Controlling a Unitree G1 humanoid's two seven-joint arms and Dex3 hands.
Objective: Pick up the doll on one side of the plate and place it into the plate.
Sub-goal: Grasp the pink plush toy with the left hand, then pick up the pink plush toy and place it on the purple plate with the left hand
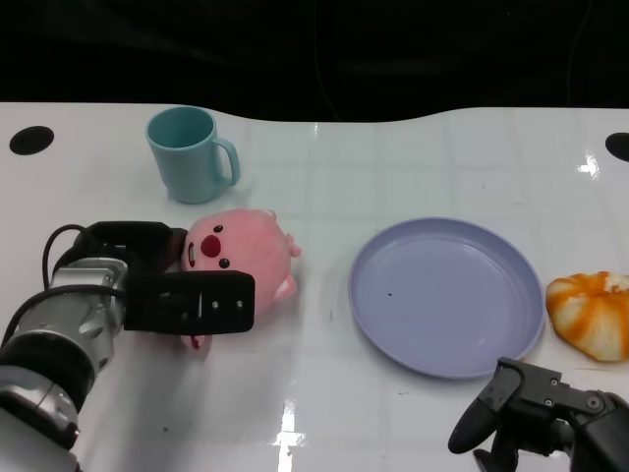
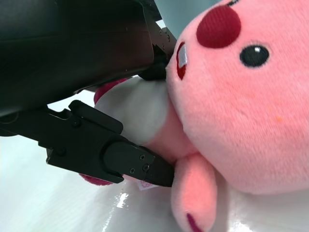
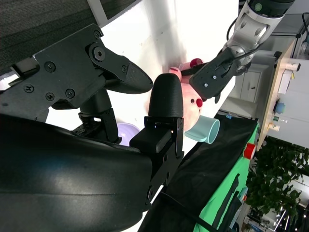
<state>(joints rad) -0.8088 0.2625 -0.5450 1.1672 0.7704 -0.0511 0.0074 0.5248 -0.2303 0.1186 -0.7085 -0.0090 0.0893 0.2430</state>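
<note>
A pink plush doll lies on the white table, left of the lavender plate. My left hand is closing on the doll from its left side, with one finger across its front and the thumb behind it. The left wrist view shows the doll close up, a black finger under its white belly and the hand's shell against its mouth. My right hand rests near the table's front edge below the plate, fingers shut and holding nothing. In the right wrist view the doll shows far off.
A teal mug stands just behind the doll. An orange and white ribbed plush lies right of the plate. Black holes mark the table's far corners, and its back edge meets a dark backdrop.
</note>
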